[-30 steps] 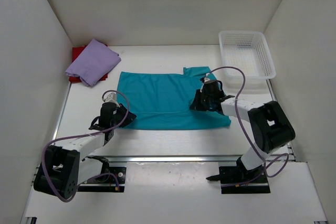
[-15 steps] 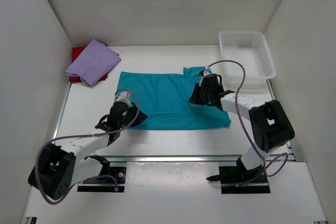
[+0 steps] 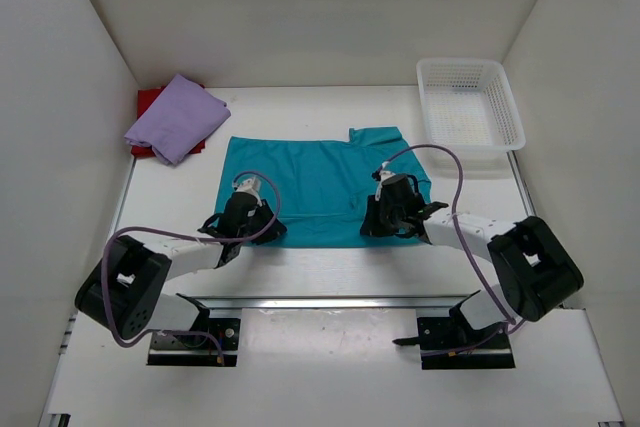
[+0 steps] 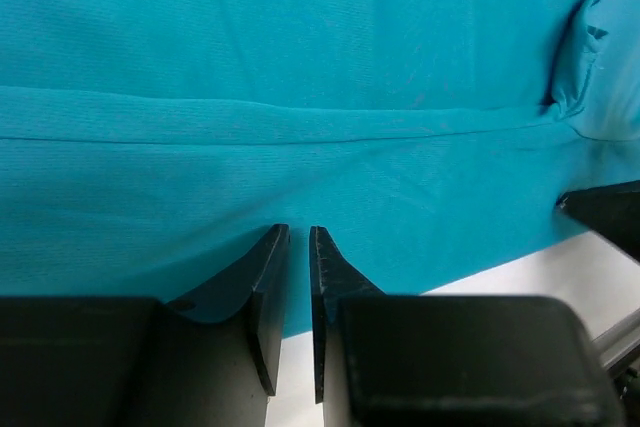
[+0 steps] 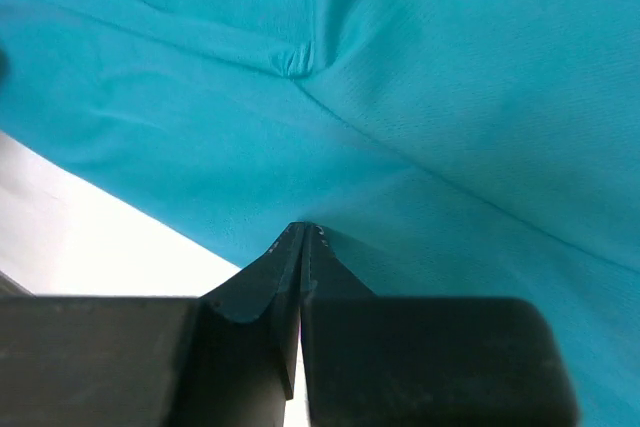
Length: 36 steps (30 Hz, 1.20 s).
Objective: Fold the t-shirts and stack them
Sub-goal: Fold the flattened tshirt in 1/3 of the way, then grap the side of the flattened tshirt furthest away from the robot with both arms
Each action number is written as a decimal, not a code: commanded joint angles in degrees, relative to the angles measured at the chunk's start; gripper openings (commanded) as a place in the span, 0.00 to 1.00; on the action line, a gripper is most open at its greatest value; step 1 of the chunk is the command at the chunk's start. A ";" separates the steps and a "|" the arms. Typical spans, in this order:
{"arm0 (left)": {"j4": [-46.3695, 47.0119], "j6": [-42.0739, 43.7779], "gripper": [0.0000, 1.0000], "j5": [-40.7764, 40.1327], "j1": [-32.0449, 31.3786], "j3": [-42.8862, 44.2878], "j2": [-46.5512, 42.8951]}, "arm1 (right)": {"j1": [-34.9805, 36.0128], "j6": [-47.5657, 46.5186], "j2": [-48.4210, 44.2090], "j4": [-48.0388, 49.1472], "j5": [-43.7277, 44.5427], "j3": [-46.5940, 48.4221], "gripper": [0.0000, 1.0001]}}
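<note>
The left gripper point(image 3: 255, 223) has slid right along the teal shirt's point(image 3: 310, 172) near edge. The right gripper point(image 3: 381, 224) has come nearer, toward that same edge.

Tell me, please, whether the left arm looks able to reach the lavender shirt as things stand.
Probably yes: only a strip of teal cloth and bare table lie between the left hand, at the near edge of the teal shirt, and the lavender shirt.
</note>
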 commanded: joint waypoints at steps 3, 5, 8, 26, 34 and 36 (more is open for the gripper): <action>1.05 0.84 0.26 3.65 3.15 -4.87 -1.72 | 1.95 -2.07 2.97 1.38 1.42 -1.28 0.00; -0.44 1.19 0.26 3.22 3.33 -7.32 -4.09 | 3.09 -1.63 2.19 0.77 1.59 -3.04 0.00; -2.55 0.15 0.27 2.95 3.07 -11.81 -10.23 | 5.55 -0.67 -0.80 -0.90 -0.50 -6.11 0.01; -3.97 -0.48 0.34 7.87 8.26 -7.68 -22.38 | -17.02 -10.59 26.76 -10.48 2.90 46.22 0.01; -1.15 -1.10 0.34 8.49 6.58 -9.62 -20.19 | -19.49 -13.76 42.78 -17.33 7.66 65.93 0.21; -0.89 -1.10 0.34 7.62 6.40 -9.45 -20.19 | -19.40 -14.20 46.46 -21.45 7.58 70.06 0.27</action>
